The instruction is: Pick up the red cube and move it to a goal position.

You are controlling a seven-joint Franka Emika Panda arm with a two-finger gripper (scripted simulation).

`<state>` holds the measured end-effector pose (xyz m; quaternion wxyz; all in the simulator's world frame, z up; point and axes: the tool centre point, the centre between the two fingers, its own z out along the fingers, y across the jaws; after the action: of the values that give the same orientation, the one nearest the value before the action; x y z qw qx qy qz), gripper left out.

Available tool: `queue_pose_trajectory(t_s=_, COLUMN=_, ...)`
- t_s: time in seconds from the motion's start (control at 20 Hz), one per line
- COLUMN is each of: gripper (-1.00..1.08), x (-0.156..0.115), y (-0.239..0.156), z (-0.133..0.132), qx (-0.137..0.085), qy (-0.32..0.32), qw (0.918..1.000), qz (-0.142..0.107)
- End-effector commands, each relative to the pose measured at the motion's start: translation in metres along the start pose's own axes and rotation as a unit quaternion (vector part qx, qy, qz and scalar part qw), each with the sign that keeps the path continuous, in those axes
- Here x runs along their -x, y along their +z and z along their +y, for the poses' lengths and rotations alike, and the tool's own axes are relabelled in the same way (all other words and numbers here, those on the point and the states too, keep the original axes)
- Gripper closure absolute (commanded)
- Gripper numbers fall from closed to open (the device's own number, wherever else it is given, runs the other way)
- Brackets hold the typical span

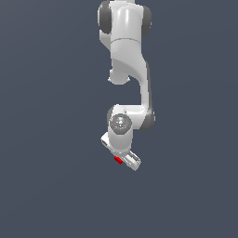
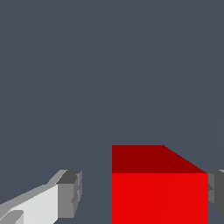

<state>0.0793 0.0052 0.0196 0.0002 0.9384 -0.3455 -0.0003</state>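
Note:
The red cube is small, bright and matte. In the wrist view it sits between my gripper's two fingers. One grey finger pad is right against the cube's side. The other pad stands apart from it with a clear gap, so the jaws are open. In the exterior view the cube shows as a tiny red spot at the tip of the white gripper, low under the arm.
The white arm reaches down from the top of the exterior view. All around is a plain dark grey-blue surface. No other object or goal marker shows.

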Motion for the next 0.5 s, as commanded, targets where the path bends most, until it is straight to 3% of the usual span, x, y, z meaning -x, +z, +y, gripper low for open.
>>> queue_pose_trajectory(t_s=0.0, gripper=-0.92, x=-0.001, y=0.0002, z=-0.0003, qx=0.0, qy=0.002, qw=1.0, qz=0.0)
queue_pose_trajectory(t_s=0.1, gripper=-0.92, x=-0.0007, y=-0.0004, z=-0.0002, qx=0.0, qy=0.001, qw=1.0, qz=0.0)
queue_pose_trajectory(t_s=0.15, gripper=1.08, x=-0.0007, y=-0.0004, z=-0.0002, qx=0.0, qy=0.001, qw=1.0, qz=0.0)
queue_pose_trajectory(t_s=0.45, gripper=1.08, x=-0.0007, y=-0.0004, z=-0.0002, qx=0.0, qy=0.001, qw=1.0, qz=0.0)
